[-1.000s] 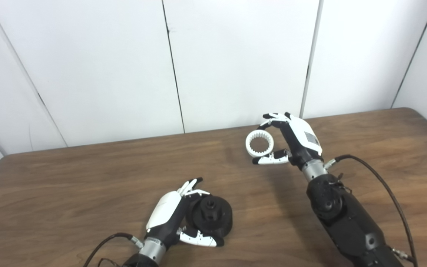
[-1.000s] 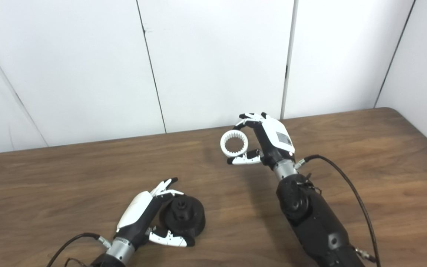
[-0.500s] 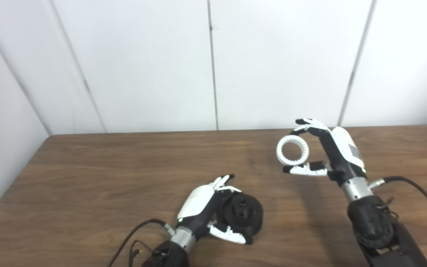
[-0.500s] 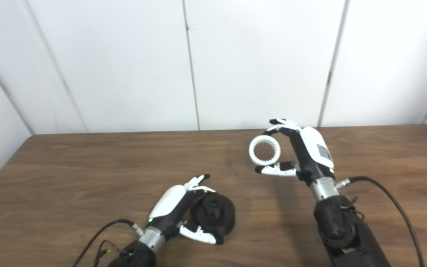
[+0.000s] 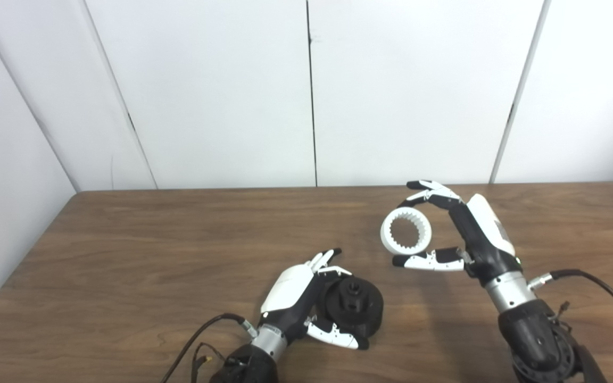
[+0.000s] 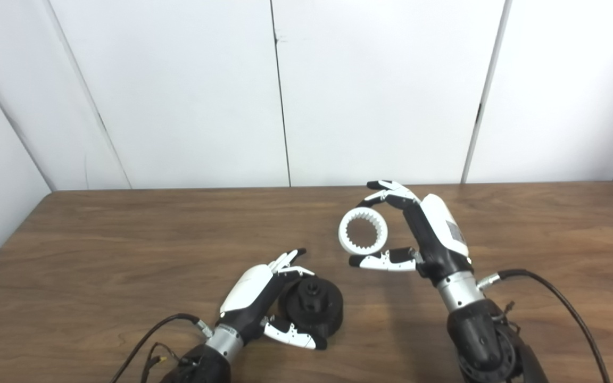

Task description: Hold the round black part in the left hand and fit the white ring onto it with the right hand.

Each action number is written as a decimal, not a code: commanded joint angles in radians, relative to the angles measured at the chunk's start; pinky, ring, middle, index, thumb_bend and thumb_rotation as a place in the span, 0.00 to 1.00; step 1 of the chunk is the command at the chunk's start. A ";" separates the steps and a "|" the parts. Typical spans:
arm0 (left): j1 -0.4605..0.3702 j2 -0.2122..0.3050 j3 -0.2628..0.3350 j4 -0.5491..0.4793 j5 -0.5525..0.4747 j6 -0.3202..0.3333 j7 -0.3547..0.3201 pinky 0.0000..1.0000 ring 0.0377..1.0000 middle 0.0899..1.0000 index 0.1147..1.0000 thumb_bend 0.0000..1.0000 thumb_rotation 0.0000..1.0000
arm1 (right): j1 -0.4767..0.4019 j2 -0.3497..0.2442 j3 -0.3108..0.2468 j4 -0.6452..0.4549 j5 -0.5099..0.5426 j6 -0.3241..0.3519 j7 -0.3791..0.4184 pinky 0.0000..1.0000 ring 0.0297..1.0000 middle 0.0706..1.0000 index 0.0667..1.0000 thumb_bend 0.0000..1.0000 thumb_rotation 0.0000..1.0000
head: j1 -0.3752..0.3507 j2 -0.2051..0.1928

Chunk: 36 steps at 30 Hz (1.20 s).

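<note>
The round black part rests on the wooden table near the front edge, its hub facing up and slightly right. My left hand is shut on it, fingers over its far left side and thumb under its near rim. My right hand is up and to the right, above the table. It is shut on the white ring, pinched upright between the fingertips on top and the thumb below. The ring has teeth on its inner face and its opening faces me. A clear gap separates ring and black part.
Black cables trail from both wrists, one at the right and one at the front left. White wall panels stand right behind the table's far edge. The table's left edge is in view.
The camera has panned, shifting the whole picture. Beyond that, my right hand has carried the ring a little down and left, closer to the black part. My left hand keeps its hold.
</note>
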 commanded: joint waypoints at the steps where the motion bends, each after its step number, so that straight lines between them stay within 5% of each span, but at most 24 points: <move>1: -0.018 0.005 -0.008 0.005 0.019 0.004 -0.012 0.98 1.00 0.99 0.55 0.98 0.29 | -0.020 0.014 0.001 -0.064 0.006 -0.013 0.013 0.80 0.88 0.82 0.45 0.52 0.14 | -0.001 0.002; 25: -0.024 0.001 -0.008 0.011 0.013 -0.005 -0.011 0.98 1.00 0.99 0.54 0.98 0.30 | 0.070 0.068 0.045 -0.182 0.019 0.048 0.163 0.77 0.88 0.81 0.44 0.52 0.14 | -0.006 0.016; 36: -0.023 0.000 -0.009 0.002 0.018 0.003 -0.014 0.98 1.00 0.98 0.54 0.97 0.29 | 0.033 0.062 0.041 -0.165 0.080 0.163 0.271 0.83 0.91 0.83 0.44 0.52 0.14 | -0.004 0.022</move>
